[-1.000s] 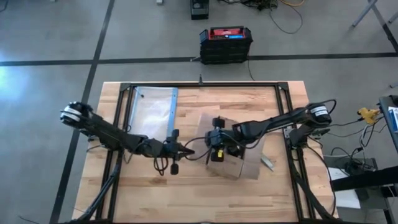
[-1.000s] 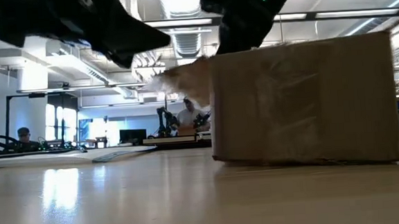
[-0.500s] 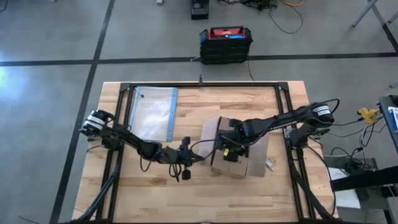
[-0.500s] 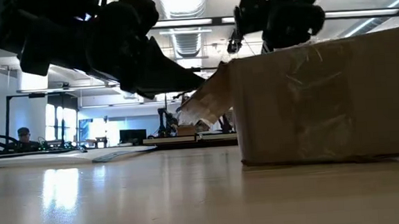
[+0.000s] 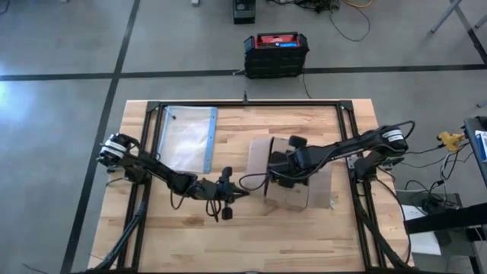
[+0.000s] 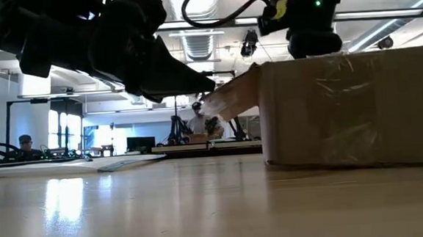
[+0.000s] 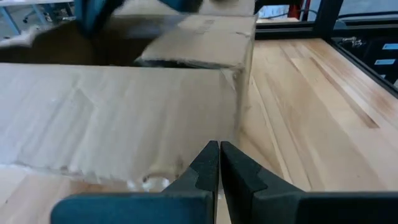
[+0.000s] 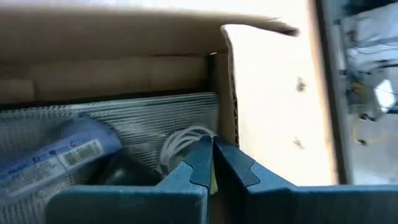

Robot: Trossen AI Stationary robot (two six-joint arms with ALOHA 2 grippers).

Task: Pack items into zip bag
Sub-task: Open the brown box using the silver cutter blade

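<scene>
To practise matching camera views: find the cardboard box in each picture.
High: box right of table centre, under the right arm.
Low: fills the right side.
Left wrist: spans the upper left.
Right wrist: open interior fills the left.
Shared landmark: its open flap.

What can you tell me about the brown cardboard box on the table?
The cardboard box is plain brown, sitting on the wooden table right of the middle. Its top is open, with flaps sticking out, one toward the left gripper. The right gripper, shut, pokes into the open top. Inside lie a shiny bag, a whitish cord coil and a bluish labelled packet. The left gripper, also shut, points at the box's side.
</scene>
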